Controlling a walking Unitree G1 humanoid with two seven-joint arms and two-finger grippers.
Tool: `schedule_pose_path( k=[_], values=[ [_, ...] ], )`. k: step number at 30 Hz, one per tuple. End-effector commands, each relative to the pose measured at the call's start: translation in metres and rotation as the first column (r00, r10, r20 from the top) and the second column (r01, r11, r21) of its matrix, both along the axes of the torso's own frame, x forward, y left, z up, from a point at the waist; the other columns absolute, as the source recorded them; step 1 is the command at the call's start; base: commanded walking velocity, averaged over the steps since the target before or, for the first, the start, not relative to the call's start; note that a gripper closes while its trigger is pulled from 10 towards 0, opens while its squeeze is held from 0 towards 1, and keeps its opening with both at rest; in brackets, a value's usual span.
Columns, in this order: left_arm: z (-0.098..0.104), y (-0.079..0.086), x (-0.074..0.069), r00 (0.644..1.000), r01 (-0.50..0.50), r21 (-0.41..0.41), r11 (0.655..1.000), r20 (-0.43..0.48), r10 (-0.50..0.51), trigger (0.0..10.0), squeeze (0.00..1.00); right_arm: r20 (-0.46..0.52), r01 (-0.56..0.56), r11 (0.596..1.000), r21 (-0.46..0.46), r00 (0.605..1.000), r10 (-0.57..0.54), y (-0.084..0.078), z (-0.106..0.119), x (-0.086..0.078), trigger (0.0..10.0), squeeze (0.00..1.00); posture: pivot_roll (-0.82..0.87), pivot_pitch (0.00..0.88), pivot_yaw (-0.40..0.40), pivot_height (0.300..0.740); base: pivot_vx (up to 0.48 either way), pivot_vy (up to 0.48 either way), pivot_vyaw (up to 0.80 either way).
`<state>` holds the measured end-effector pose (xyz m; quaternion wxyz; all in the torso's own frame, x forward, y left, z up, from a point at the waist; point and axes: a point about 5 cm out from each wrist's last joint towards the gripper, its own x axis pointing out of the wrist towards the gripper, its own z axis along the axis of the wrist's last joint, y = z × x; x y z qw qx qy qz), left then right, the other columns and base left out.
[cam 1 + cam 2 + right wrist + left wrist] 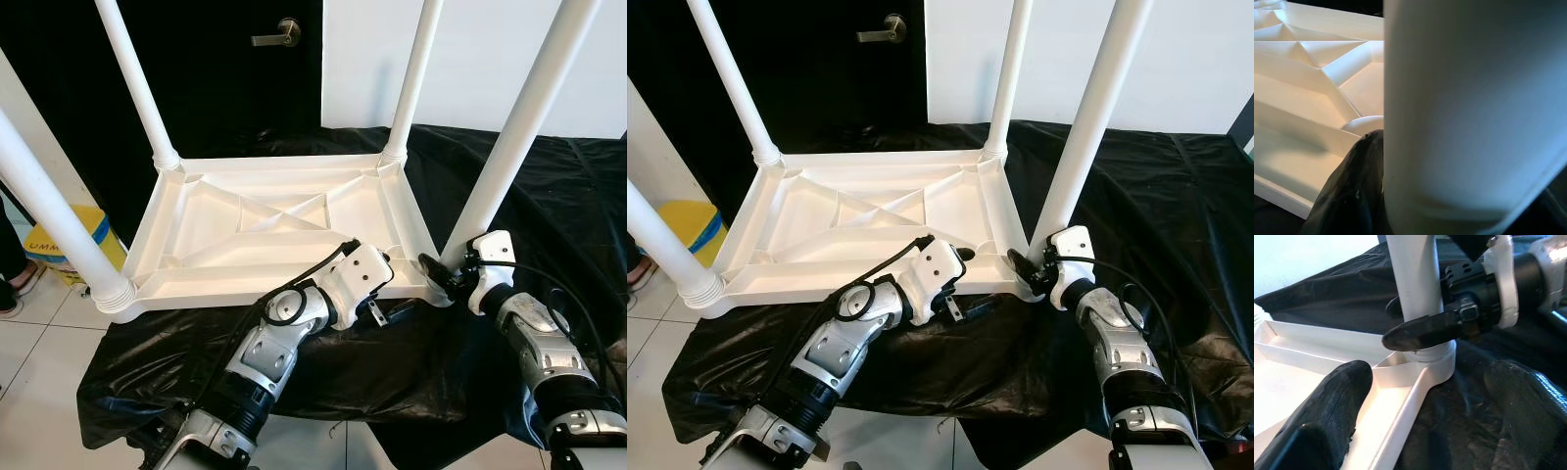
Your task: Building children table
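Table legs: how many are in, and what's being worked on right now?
Done: the white tabletop lies upside down on the black cloth, and all four legs stand in their corner sockets. In hand: the right gripper is closed around the near-right leg at its base, while the left gripper, open, straddles the tabletop's rim beside it. Left: finishing that leg, then flipping the table upright.
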<state>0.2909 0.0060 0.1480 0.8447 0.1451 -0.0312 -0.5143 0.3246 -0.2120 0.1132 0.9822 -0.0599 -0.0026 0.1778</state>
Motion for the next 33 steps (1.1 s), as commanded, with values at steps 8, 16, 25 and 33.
schedule_pose_path(
  k=[8, 16, 25, 33],
  values=[
    [-0.015, 0.008, -0.008, 0.993, -0.074, -0.054, 0.996, -0.093, 0.069, 10.0, 0.0, 0.002, 0.181, 0.98, 0.086, 0.983, -0.182, 0.015, -0.007, -0.009, 10.0, 0.0, -0.13, 0.034, -0.009, 0.74, 0.0, 0.0, 0.0],
    [-0.017, 0.023, -0.008, 0.988, -0.117, -0.053, 0.992, -0.105, 0.111, 10.0, 0.0, -0.049, 0.509, 0.833, 0.215, 0.858, -0.511, 0.034, -0.02, -0.024, 10.0, 0.0, -0.14, 0.037, 0.017, 0.74, 0.0, 0.0, 0.0],
    [-0.017, 0.019, -0.007, 0.984, -0.143, -0.073, 0.987, -0.12, 0.133, 10.0, 0.0, -0.058, 0.579, 0.791, 0.199, 0.812, -0.58, 0.039, -0.018, -0.03, 10.0, 0.0, -0.15, 0.023, 0.02, 0.74, 0.0, 0.0, 0.0],
    [-0.018, 0.021, -0.003, 0.957, -0.253, -0.071, 0.965, -0.167, 0.238, 10.0, 0.0, -0.02, 0.569, 0.801, 0.185, 0.818, -0.576, 0.041, -0.013, -0.035, 10.0, 0.0, -0.13, 0.023, 0.0, 0.74, 0.0, 0.0, 0.0]
  ],
)
